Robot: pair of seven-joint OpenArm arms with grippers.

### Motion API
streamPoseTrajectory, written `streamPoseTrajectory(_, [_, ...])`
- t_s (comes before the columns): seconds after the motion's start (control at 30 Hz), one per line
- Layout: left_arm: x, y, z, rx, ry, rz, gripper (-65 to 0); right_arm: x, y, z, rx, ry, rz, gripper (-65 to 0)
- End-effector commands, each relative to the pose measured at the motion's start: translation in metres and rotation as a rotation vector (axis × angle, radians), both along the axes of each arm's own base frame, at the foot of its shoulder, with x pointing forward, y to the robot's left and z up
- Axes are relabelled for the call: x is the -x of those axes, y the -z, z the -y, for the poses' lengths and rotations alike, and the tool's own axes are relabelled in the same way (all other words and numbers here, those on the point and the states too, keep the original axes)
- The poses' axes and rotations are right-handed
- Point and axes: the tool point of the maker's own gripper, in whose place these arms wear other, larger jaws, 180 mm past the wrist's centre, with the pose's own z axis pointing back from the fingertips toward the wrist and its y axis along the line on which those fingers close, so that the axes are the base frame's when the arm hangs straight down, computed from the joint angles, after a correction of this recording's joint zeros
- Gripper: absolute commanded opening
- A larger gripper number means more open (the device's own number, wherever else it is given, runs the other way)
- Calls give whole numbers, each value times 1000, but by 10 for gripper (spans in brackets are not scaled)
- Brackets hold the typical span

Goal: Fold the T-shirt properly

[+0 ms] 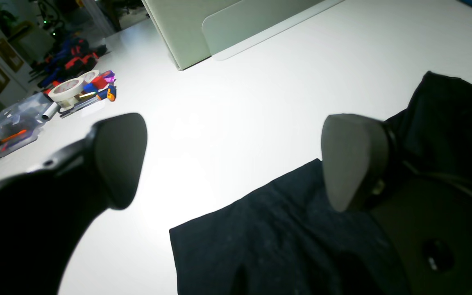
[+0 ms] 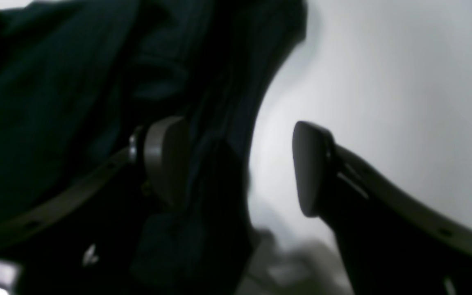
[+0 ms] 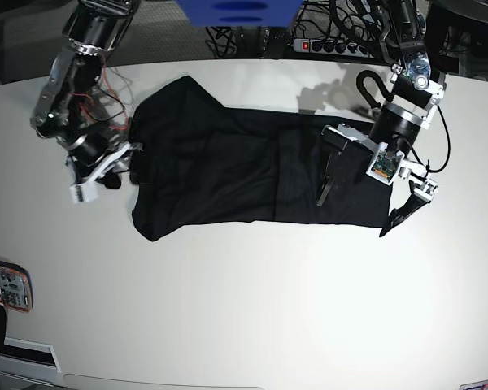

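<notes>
Right gripper sits at the left edge of the T-shirt on the white table — jaws part-open; cloth lies between them in the wrist view, whether it's actually pinched I can't tell. Shirt looks partly folded into a wide band, more folding left. Left gripper over the other end — jaws fully spread, holding nothing.
</notes>
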Motion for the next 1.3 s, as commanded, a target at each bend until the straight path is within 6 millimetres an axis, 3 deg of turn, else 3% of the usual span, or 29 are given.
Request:
streamPoseTrajectory(0.0, [-1, -13, 1, 18, 6, 49, -3, -15, -26, 3, -38, 3, 104, -268])
streamPoseTrajectory(0.13, [-1, -13, 1, 15, 7, 48, -3, -17, -40, 4, -110, 27, 158, -268])
streamPoseTrajectory(0.33, [-1, -13, 1, 15, 7, 48, -3, -22, -59, 10, -70, 18, 216, -268])
streamPoseTrajectory(0.43, [-1, -13, 1, 15, 7, 48, -3, -24, -56, 19, 16, 29, 227, -268])
streamPoseTrajectory(0.5, [-1, -12, 1, 16, 7, 47, -3, -27, -49, 38, 202, 53, 205, -268])
streamPoseTrajectory(0.57, [-1, -12, 0, 15, 5, 47, -3, -32, -48, 77, 390, 195, 187, -268])
streamPoseTrajectory(0.63, [-1, -12, 0, 15, 5, 47, -3, -32, -49, 102, 541, 286, 194, -268])
streamPoseTrajectory(0.77, [-1, -12, 2, 19, 10, 47, -3, -27, -54, 131, 679, 520, 226, -268])
streamPoseTrajectory(0.97, [4, -7, 1, 18, 7, 28, -3, -10, -93, 180, 773, 880, 365, -268])
streamPoseTrajectory(1.17, [5, -6, 1, 17, 6, 24, -3, -14, -94, 172, 765, 857, 393, -268])
streamPoseTrajectory(1.27, [6, -5, 1, 16, 6, 19, -3, -42, -85, 116, 580, 635, 429, -268])
